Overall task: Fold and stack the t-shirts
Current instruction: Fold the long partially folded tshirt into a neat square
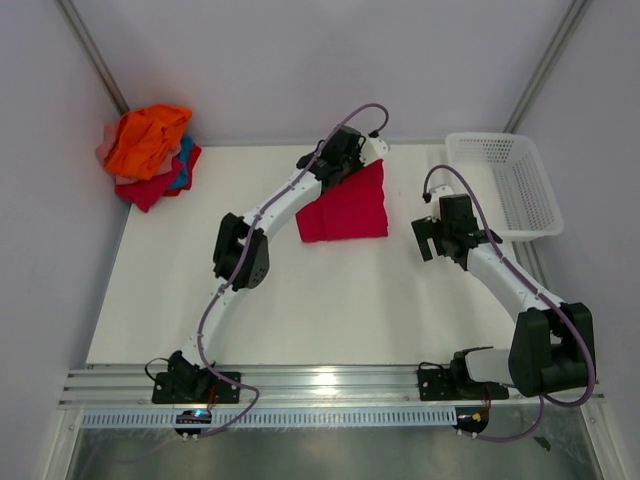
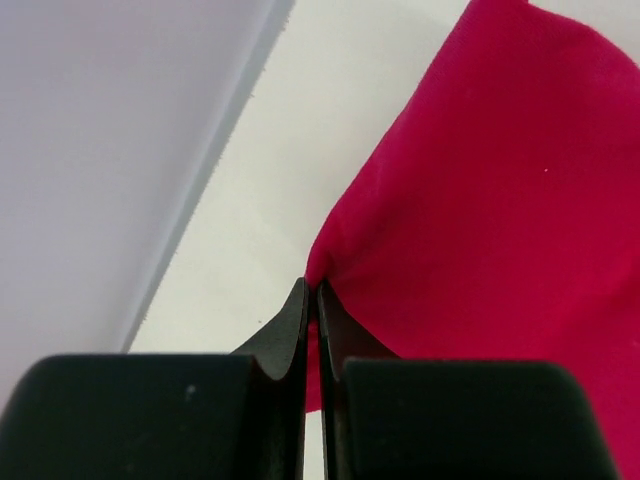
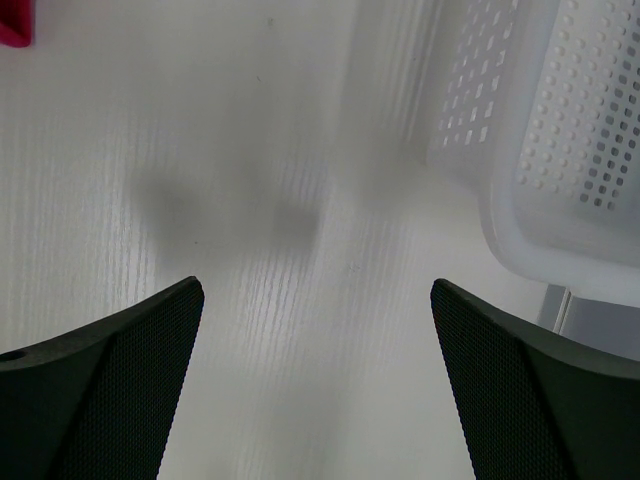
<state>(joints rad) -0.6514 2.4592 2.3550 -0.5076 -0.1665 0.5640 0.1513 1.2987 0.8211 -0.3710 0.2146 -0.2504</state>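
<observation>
The crimson t-shirt (image 1: 348, 208) lies folded into a rough rectangle at the middle of the white table, far side. My left gripper (image 1: 352, 152) is at its far edge, shut on a pinch of the crimson cloth (image 2: 480, 230); the jaws meet with a fold of cloth between them (image 2: 313, 288). My right gripper (image 1: 432, 238) hovers open and empty over bare table to the shirt's right, its fingers (image 3: 110, 370) wide apart. A corner of the crimson shirt (image 3: 14, 22) shows at the right wrist view's top left. A pile of orange, red, blue and pale pink t-shirts (image 1: 150, 152) sits at the far left corner.
A white plastic mesh basket (image 1: 505, 183) stands at the far right, close to my right gripper, and shows in the right wrist view (image 3: 560, 130). Grey walls enclose the table on three sides. The arms' bases and a metal rail (image 1: 330, 385) run along the near edge.
</observation>
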